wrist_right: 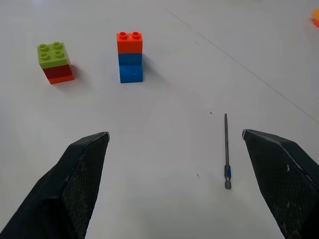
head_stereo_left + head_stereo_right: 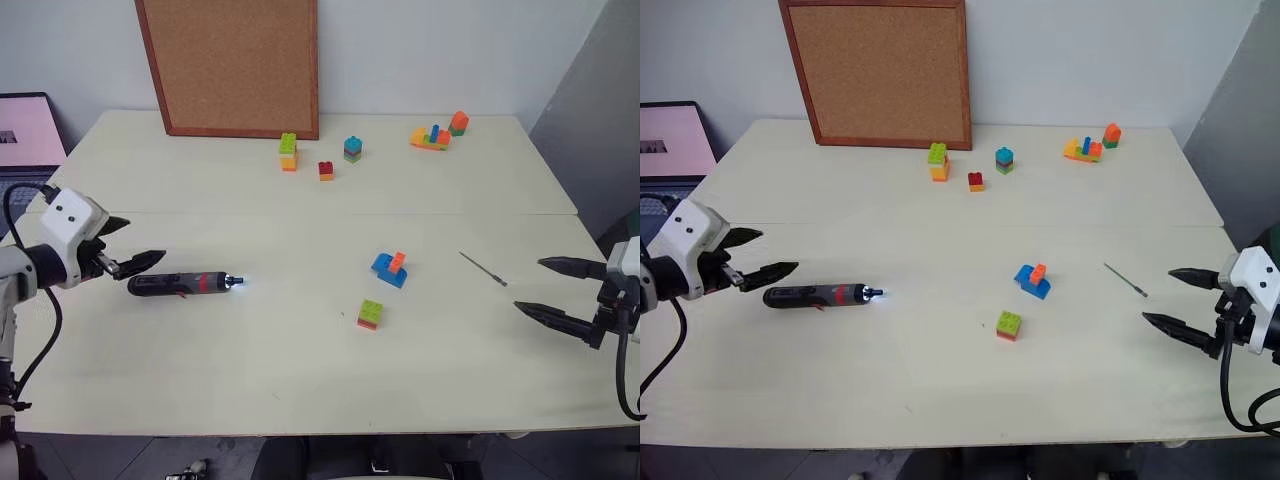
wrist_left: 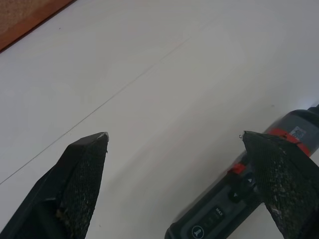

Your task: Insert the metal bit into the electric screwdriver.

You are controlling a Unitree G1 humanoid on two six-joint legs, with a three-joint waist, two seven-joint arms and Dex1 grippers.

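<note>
The electric screwdriver [image 2: 185, 284] lies flat on the left part of the table, black with a red band and a lit tip pointing right; its body also shows in the left wrist view [image 3: 249, 189]. My left gripper [image 2: 136, 248] stands open just beyond the tool's rear end, not touching it. The metal bit [image 2: 483, 269], a thin grey rod, lies on the right part of the table and appears in the right wrist view [image 1: 227, 154]. My right gripper [image 2: 541, 288] is open, well above the table, a short way right of the bit and nearer the table's front edge.
A blue-and-orange brick stack [image 2: 390, 268] and a green-and-red brick [image 2: 370, 313] sit mid-table between tool and bit. More brick stacks [image 2: 288, 151] stand along the back, near a cork board [image 2: 232, 62] leaning on the wall. A laptop [image 2: 25, 135] is at far left.
</note>
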